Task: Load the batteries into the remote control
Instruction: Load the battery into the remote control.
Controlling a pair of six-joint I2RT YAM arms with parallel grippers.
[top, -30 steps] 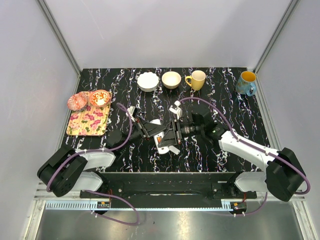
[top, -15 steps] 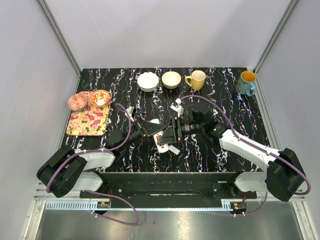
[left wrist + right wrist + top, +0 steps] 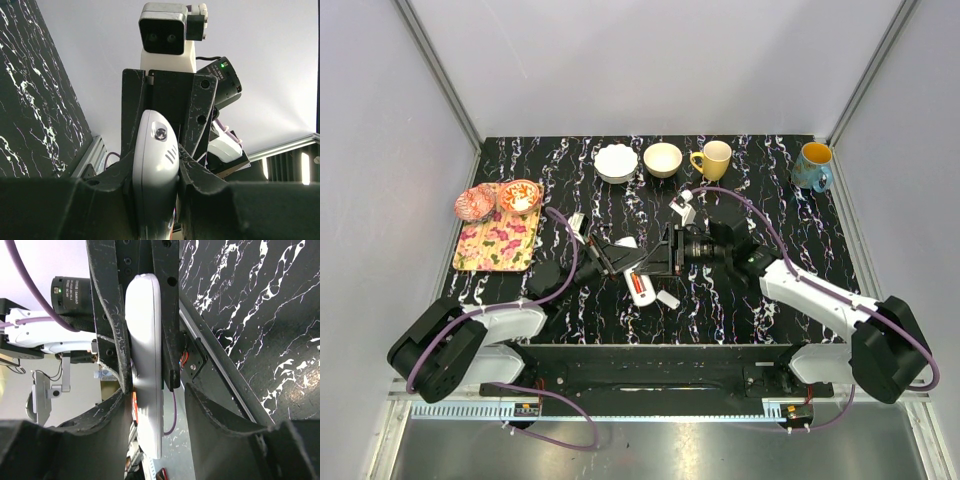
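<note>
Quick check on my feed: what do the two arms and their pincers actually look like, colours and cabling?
Both arms have white link shells with black joints and bulky black bases. A purple cable loops along each. The left pincer and the right pincer are matte black, with scuffed, angular fingers. A white wrist camera housing shows a green LED beside it.

Overhead view — wrist views close, facing.

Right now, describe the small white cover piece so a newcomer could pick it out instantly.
Start at the middle of the black marbled table, where the two arms meet around the remote control. Just right of the remote's near end, a small white cover piece lies flat on the table. It is far shorter than the remote, plain white, and nothing grips it.
</note>
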